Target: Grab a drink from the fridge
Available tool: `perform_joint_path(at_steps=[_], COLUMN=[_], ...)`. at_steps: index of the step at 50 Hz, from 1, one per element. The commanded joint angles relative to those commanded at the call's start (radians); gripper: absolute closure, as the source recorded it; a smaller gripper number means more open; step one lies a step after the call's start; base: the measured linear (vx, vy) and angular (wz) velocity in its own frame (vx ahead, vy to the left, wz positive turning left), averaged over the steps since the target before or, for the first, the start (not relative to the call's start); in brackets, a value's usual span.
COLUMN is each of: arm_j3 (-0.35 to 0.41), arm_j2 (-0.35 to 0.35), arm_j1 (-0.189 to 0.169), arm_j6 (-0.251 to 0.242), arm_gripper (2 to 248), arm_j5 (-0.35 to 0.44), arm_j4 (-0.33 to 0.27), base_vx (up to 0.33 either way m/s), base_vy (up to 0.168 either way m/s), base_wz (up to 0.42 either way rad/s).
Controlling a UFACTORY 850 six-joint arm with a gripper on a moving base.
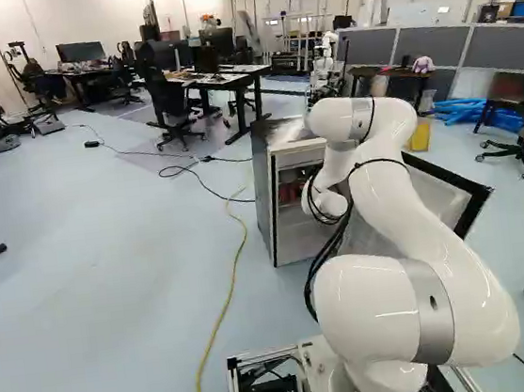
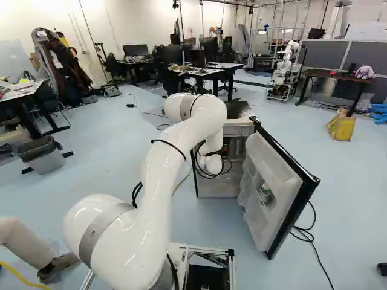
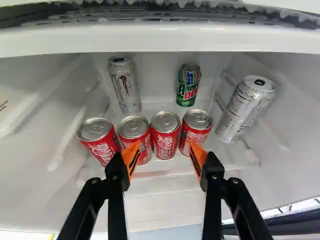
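Observation:
Inside the fridge (image 2: 219, 181), several red cans stand in a row in the wrist view, one of them a red can (image 3: 165, 134) in the middle. A green can (image 3: 188, 85) and a silver can (image 3: 125, 85) stand behind the row, and another silver can (image 3: 246, 109) leans beside it. My gripper (image 3: 165, 152) is open at the front of the row, its orange pads apart in front of the second and fourth red cans from the left, gripping nothing. In the base views the arm hides the gripper.
The fridge door (image 2: 272, 187) stands open to the right of the arm, with a bottle in its shelf. A yellow cable (image 1: 225, 304) runs over the floor. Another robot (image 2: 283, 71) stands farther back, and a person's leg (image 2: 27, 243) shows at the left.

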Motion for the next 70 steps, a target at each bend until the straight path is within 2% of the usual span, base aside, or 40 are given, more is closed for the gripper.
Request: perform_joint_path(at_steps=[11, 12, 37, 70], arm_j3=[0.0, 0.0, -0.001, -0.045], arm_j2=[0.0, 0.0, -0.001, -0.025], arm_j1=[0.0, 0.0, 0.0, 0.01], arm_j6=[0.0, 0.0, 0.0, 0.0], arm_gripper=[98, 109, 107, 107], arm_j5=[0.0, 0.0, 0.0, 0.0], arm_j4=[0.0, 0.0, 0.0, 0.0], base_vx=[0.0, 0.0, 0.0, 0.0], base_vy=[0.0, 0.0, 0.0, 0.0], base_wz=[0.0, 0.0, 0.0, 0.0])
